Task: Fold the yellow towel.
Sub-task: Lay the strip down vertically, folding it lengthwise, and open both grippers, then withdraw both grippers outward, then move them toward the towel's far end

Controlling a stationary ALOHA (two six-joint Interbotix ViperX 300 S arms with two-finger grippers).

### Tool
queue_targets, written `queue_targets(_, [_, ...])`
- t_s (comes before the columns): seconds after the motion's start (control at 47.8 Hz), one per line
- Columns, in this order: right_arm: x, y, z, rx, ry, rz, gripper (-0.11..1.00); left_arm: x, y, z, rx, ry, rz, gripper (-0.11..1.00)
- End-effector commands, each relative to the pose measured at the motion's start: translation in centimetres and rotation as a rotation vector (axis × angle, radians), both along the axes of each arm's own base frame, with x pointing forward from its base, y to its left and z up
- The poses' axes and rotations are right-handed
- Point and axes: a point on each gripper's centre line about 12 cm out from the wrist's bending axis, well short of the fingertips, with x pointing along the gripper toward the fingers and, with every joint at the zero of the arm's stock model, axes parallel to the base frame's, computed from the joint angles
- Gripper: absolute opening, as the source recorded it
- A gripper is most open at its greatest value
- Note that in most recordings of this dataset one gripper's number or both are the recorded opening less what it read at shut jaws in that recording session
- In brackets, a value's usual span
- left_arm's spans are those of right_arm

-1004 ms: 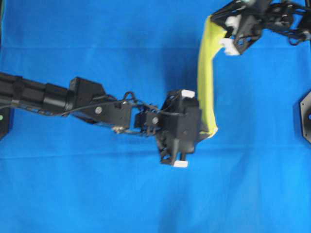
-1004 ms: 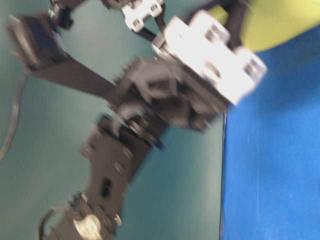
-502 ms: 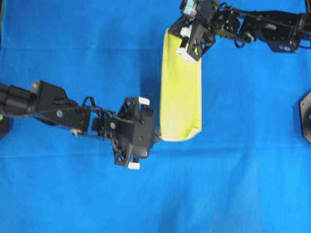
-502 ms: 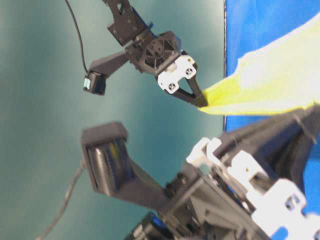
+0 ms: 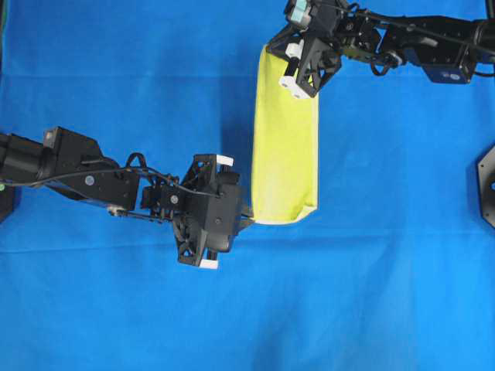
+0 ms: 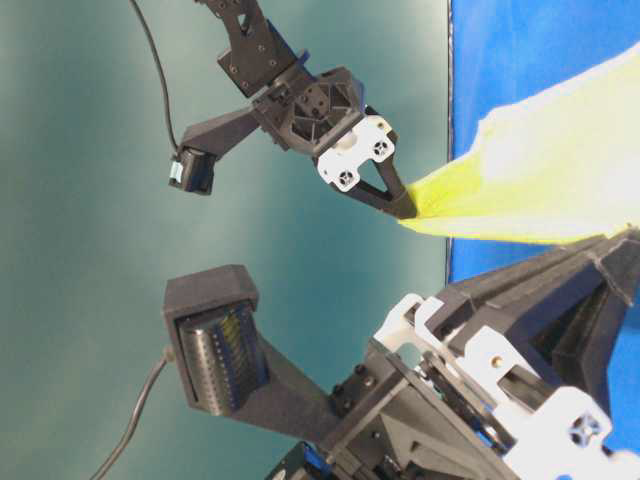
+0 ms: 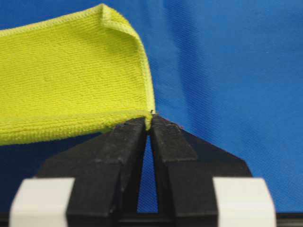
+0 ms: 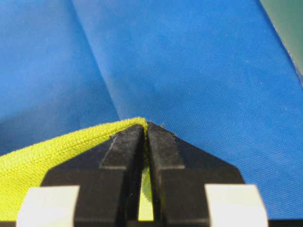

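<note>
The yellow towel (image 5: 286, 139) lies doubled over as a long narrow strip on the blue cloth, running from the far side toward the middle. My left gripper (image 5: 247, 222) is shut on its near left corner; the left wrist view shows the hem pinched between the tips (image 7: 150, 121), with the towel (image 7: 71, 80) stretching away to the left. My right gripper (image 5: 272, 45) is shut on the far corner, and yellow fabric (image 8: 38, 156) shows between its jaws (image 8: 146, 128). In the table-level view the towel (image 6: 540, 170) hangs slightly raised between the right gripper (image 6: 405, 208) and the left gripper (image 6: 628, 238).
The large blue cloth (image 5: 387, 270) covers the whole work surface and has a crease (image 8: 102, 71) near the right gripper. A black arm base (image 5: 486, 185) sits at the right edge. The bare teal table (image 6: 100, 250) begins past the cloth's edge.
Both grippers have carried the towel leftward, and it has gone from a thin raised band to a wider doubled strip. Over the last half second almost nothing has moved.
</note>
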Motion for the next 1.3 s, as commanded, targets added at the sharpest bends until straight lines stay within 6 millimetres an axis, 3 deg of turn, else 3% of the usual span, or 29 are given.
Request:
queue_targets(0.0, [0.2,-0.6,1.3,-0.022,-0.040,-0.009,0.05,0.1,-0.3,1.7,-0.006,-0.044,-0.006,0.05])
queue_targets(0.084, [0.2,-0.6,1.3,-0.022,-0.040,-0.009,0.25,0.2,0.0,1.8,-0.006,-0.044,0.002,0.22])
queue_targets(0.209, [0.2,-0.6,1.3,-0.019,-0.038,-0.010,0.59,0.2,0.3,2.1,-0.002,-0.051,0.004,0.60])
queue_targets(0.293, [0.2,-0.6,1.3,-0.020,-0.040,-0.010,0.66,0.2,0.4,2.6,0.009,-0.057,-0.003,0.77])
queue_targets(0.544, [-0.5,-0.3,2.0,-0.025,-0.046,-0.010,0.63,-0.9,0.5,4.4,-0.004,-0.034,0.005,0.64])
queue_targets(0.732, [-2.4,0.8,4.6,-0.039,-0.097,-0.017,0.63,-2.7,0.7,7.0,-0.007,-0.025,0.007,0.64])
queue_targets(0.983, [-6.9,4.3,7.9,-0.041,-0.201,-0.013,0.62,-5.6,2.4,10.6,-0.019,-0.143,0.044,0.62])
queue_targets(1.275, [-11.6,9.2,9.7,-0.007,-0.314,0.040,0.62,-11.1,5.3,13.3,-0.029,-0.343,0.124,0.62])
